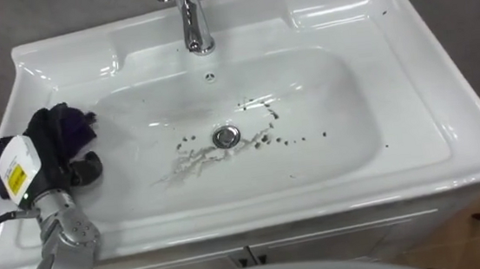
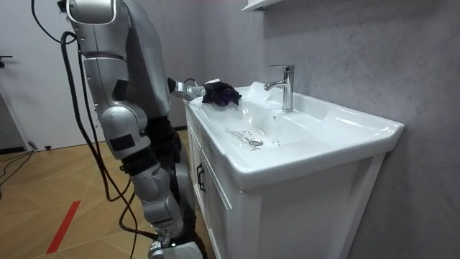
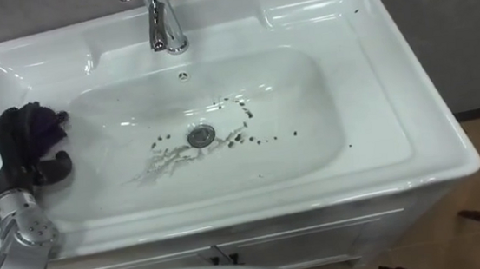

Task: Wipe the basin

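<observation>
At the white basin (image 1: 436, 130), the left hand (image 1: 51, 168) perches on the left rim, fingers clamped round the dark cloth (image 1: 66, 123). Risky: that loose bunch may slip mid-sweep, or shove grit into the drain (image 1: 226, 136) and smear the dark specks (image 1: 268, 138).

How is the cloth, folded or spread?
Bunched: the cloth is a dark wad in the left hand at the rim of the basin.

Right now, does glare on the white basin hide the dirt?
Left eye view: glare streaks lie on the back rim of the white ceramic basin, away from the dark specks, which read clearly; the dark purple cloth in the left hand shows no glare. Room view: the chrome tap carries bright reflections.
</observation>
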{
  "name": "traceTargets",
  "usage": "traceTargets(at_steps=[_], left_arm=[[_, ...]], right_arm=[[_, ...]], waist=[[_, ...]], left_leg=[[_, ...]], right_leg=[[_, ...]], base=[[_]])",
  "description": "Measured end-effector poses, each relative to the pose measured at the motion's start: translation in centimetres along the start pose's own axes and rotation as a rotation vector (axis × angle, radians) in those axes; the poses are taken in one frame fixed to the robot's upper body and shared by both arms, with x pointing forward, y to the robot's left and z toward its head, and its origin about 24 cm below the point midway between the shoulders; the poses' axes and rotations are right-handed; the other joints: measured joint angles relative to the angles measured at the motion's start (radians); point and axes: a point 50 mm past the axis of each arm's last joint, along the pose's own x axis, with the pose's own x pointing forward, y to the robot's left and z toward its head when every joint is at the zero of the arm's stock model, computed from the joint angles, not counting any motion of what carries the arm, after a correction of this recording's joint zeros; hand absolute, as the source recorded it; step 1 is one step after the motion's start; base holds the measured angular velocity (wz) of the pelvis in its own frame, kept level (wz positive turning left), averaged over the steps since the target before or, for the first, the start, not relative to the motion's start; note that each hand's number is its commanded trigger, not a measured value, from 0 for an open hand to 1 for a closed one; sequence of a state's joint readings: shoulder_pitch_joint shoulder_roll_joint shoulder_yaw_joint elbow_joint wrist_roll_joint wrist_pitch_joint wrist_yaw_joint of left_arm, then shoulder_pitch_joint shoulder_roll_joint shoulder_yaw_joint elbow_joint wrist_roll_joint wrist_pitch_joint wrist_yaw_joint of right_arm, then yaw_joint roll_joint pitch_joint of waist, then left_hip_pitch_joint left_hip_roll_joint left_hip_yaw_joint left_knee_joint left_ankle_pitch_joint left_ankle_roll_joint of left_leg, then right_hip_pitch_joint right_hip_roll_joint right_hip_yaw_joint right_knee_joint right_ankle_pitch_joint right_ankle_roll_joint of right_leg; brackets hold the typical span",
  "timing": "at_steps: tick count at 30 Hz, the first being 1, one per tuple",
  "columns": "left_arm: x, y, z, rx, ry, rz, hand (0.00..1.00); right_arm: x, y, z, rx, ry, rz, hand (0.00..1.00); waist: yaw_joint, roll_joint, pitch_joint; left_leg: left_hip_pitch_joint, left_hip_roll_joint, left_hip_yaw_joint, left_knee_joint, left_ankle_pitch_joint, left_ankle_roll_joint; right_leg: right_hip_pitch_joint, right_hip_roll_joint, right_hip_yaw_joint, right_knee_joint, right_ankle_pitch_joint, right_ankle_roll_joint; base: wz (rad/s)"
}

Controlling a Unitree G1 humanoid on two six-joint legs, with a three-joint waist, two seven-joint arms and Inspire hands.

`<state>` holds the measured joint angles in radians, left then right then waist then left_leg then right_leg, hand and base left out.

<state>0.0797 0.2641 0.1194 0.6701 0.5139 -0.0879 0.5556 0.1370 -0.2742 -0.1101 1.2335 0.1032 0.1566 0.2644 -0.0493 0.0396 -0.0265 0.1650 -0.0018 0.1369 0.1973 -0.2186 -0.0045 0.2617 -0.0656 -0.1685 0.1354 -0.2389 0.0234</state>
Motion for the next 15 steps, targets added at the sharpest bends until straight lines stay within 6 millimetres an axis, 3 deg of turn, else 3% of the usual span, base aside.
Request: traceTargets(at_steps=[15], left_arm=[[0.68,0.75,-0.2,-0.072,0.042,-0.001,1.0]], right_arm=[[-0.11,-0.25,0.18,-0.006,0.025,-0.015,0.0]], waist=[[-0.002,0.003,-0.0061]], left_leg=[[0.004,-0.004,-0.009,0.001,0.0,0.0]], right_leg=[[0.0,-0.004,-0.012,0.005,-0.019,-0.003]], base=[[0.01]])
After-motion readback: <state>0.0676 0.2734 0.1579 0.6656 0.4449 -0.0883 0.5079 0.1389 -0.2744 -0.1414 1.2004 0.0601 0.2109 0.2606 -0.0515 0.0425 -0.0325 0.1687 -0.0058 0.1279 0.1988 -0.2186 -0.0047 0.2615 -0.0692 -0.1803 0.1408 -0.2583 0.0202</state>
